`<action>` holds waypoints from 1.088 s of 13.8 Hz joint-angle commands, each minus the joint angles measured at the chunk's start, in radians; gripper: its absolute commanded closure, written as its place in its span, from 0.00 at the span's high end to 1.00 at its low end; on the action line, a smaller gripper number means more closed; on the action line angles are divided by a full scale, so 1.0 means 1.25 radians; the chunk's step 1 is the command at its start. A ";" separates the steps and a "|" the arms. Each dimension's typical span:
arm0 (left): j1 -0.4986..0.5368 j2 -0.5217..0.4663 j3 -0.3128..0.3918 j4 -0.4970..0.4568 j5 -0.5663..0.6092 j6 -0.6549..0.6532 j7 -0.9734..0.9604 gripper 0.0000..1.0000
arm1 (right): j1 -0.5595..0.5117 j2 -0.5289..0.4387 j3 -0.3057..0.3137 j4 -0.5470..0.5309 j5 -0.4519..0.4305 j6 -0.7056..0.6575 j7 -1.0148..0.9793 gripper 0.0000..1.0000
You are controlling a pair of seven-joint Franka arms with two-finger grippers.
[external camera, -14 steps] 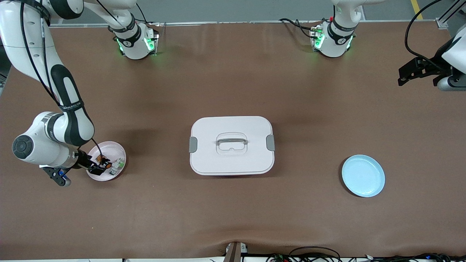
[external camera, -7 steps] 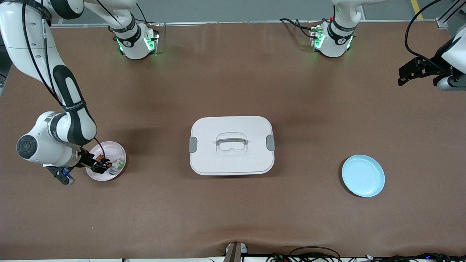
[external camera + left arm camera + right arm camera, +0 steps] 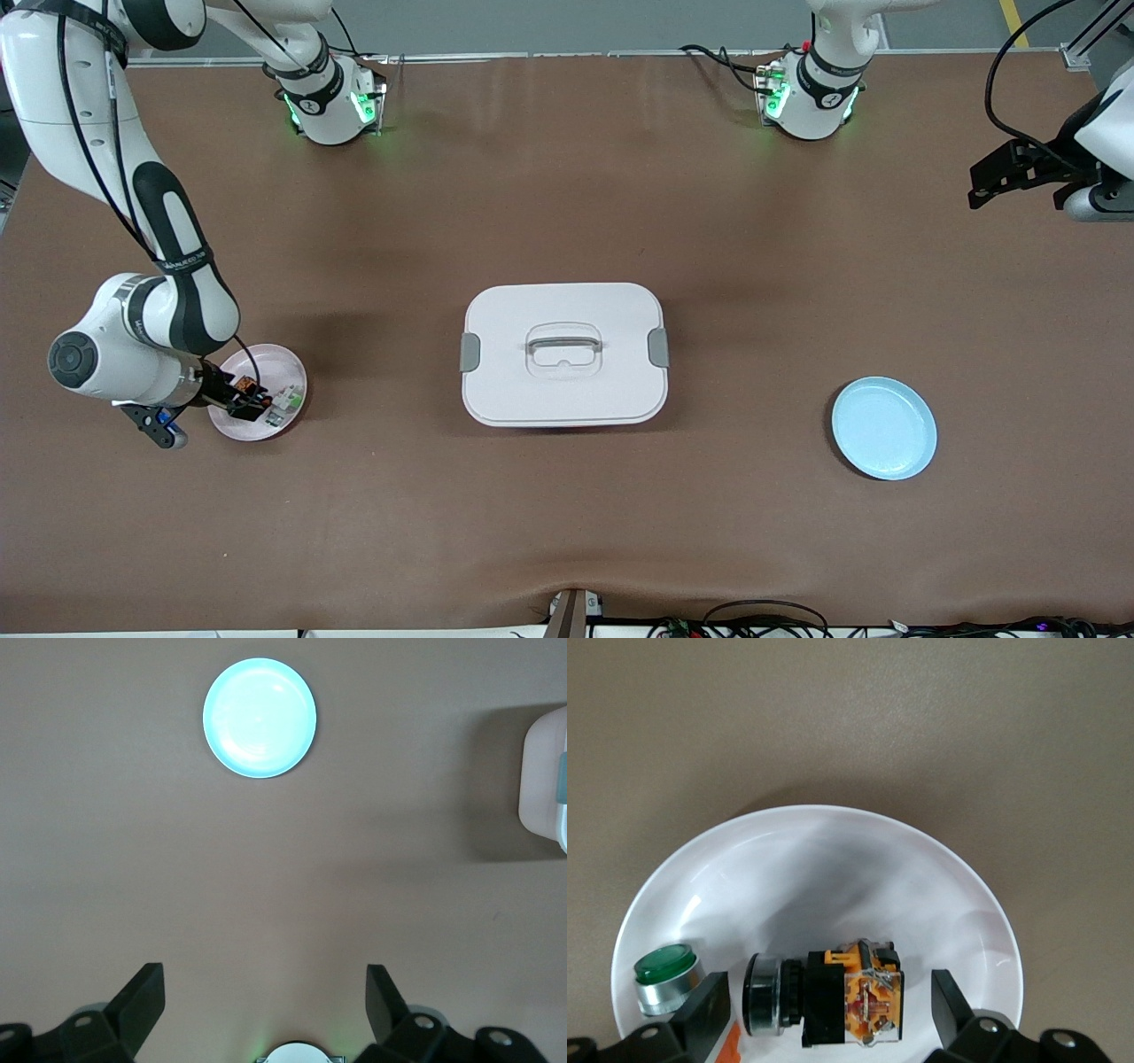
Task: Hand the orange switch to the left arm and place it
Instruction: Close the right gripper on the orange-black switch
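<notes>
Orange switch [image 3: 833, 992] is seen lying in the pink plate [image 3: 859, 859], between the wide-open fingers of the right gripper [image 3: 824, 1019], so the green-capped component [image 3: 666, 974] beside it could be knocked if closing is off-centre, while the left gripper [image 3: 266, 1005] waits open.

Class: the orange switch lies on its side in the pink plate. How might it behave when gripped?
The orange switch looks rigid and probably light. Its round barrel end may let it roll on the smooth pink plate. The open right gripper straddles it.
</notes>
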 commanded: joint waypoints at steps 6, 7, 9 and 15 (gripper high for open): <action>0.002 0.005 -0.006 0.013 -0.013 -0.014 -0.003 1.00 | -0.001 0.003 0.009 -0.003 0.007 0.002 0.009 0.86; 0.002 0.005 -0.006 0.013 -0.013 -0.014 -0.002 1.00 | -0.001 0.003 0.010 -0.003 0.007 0.002 0.009 0.61; 0.002 0.005 -0.006 0.012 -0.013 -0.014 -0.002 1.00 | -0.002 0.003 0.010 -0.003 0.007 0.000 0.008 0.12; 0.002 0.004 -0.020 0.013 -0.013 -0.014 -0.027 1.00 | -0.007 0.002 0.015 -0.003 0.007 -0.002 0.005 0.00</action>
